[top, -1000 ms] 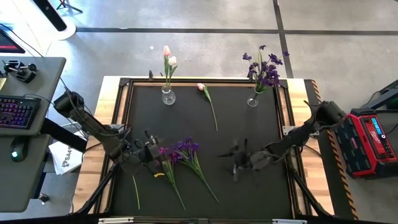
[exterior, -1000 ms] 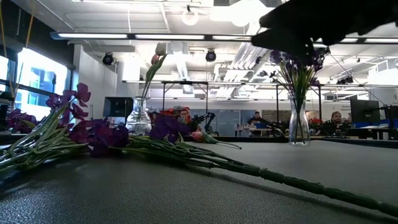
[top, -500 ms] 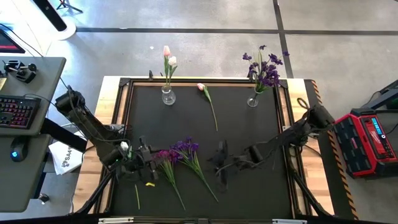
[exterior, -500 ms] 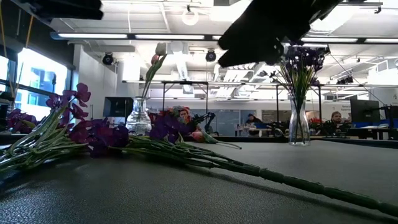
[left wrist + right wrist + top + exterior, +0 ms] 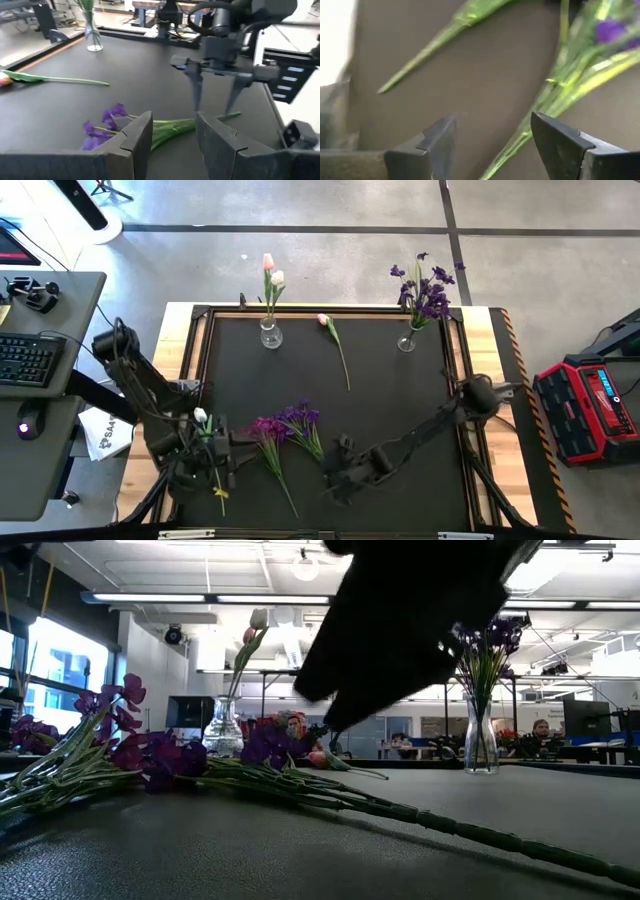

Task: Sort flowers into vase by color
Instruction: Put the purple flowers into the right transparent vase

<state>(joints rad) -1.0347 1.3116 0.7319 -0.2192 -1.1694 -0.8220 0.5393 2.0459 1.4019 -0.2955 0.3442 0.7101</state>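
Note:
Two purple flowers (image 5: 285, 423) lie on the black mat, their stems (image 5: 175, 125) running toward the near edge. My right gripper (image 5: 336, 472) is open and hangs over those stems (image 5: 545, 100), fingers pointing down (image 5: 214, 107). My left gripper (image 5: 238, 452) is open beside the blooms (image 5: 102, 127) on their left, with nothing between its fingers (image 5: 172, 135). A white bud (image 5: 200, 416) on a thin stem shows under my left arm. A pink tulip (image 5: 335, 345) lies flat near the far edge.
A glass vase (image 5: 270, 333) with a pink and a white tulip stands at the far edge. Another vase (image 5: 407, 340) with purple blooms stands far right. A small yellow piece (image 5: 220, 493) lies near the left arm. Wooden rims (image 5: 480, 380) frame the mat.
My right gripper has swept toward the table's left and near edge and come down over the purple flowers' stems. My left gripper has drawn back toward the left and near edge, away from the blooms. The yellow piece has shifted with it. The purple flowers have stayed put.

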